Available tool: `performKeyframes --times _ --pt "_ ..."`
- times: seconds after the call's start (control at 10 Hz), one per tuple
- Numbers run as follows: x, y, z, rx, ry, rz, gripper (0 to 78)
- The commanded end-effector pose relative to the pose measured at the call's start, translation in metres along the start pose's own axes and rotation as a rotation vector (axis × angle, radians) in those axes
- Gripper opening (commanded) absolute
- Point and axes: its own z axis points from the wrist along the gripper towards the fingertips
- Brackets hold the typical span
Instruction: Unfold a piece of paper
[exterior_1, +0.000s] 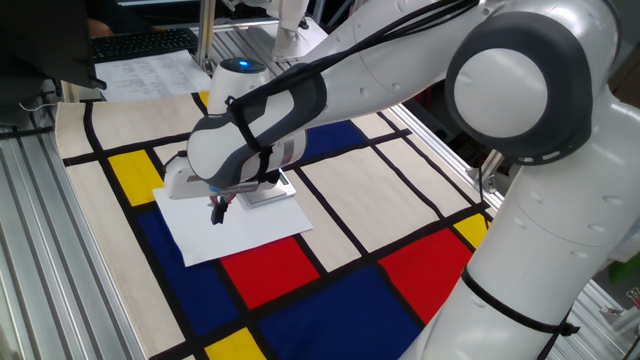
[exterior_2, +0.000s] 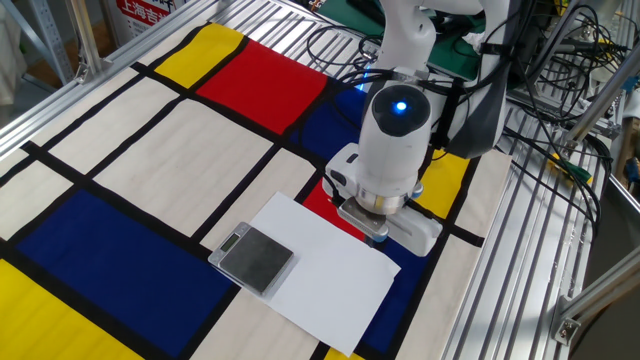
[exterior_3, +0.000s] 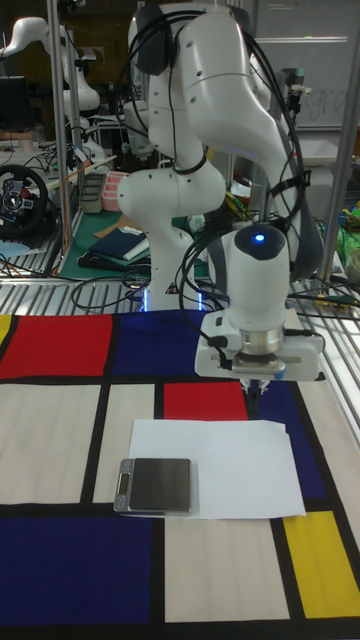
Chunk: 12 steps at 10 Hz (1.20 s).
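Observation:
The piece of paper (exterior_1: 245, 228) (exterior_2: 330, 272) (exterior_3: 225, 458) is a plain white sheet lying flat on the colour-block cloth (exterior_1: 370, 190). My gripper (exterior_1: 218, 209) (exterior_2: 375, 236) (exterior_3: 253, 393) points straight down at the sheet's edge, over the small red block. Its dark fingertips are pressed together with nothing between them. The tips do not touch the paper. The wrist hides part of that edge in one fixed view.
A small grey scale (exterior_2: 255, 258) (exterior_3: 153, 485) sits on one side of the paper. Printed sheets (exterior_1: 145, 72) and a keyboard (exterior_1: 140, 42) lie past the cloth's far corner. Aluminium rails (exterior_1: 40, 250) border the cloth, and cables (exterior_2: 545, 70) hang by the robot base.

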Motion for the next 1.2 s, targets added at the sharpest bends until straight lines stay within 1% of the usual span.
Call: performKeyframes --times 0.1,0.6,0.9,1.0,1.2 --pt "-0.0007 0.0003 -0.0009 -0.002 -0.012 -0.001 1.2" --pt "-0.0005 0.0003 -0.0032 -0.003 -0.016 -0.003 1.2" --pt "-0.0009 0.0001 -0.0101 0.0 -0.013 -0.015 1.2" --pt "-0.0013 0.0002 -0.01 -0.001 -0.016 -0.048 1.2" --pt "-0.0032 0.0003 -0.0102 0.008 -0.016 -0.068 1.2"
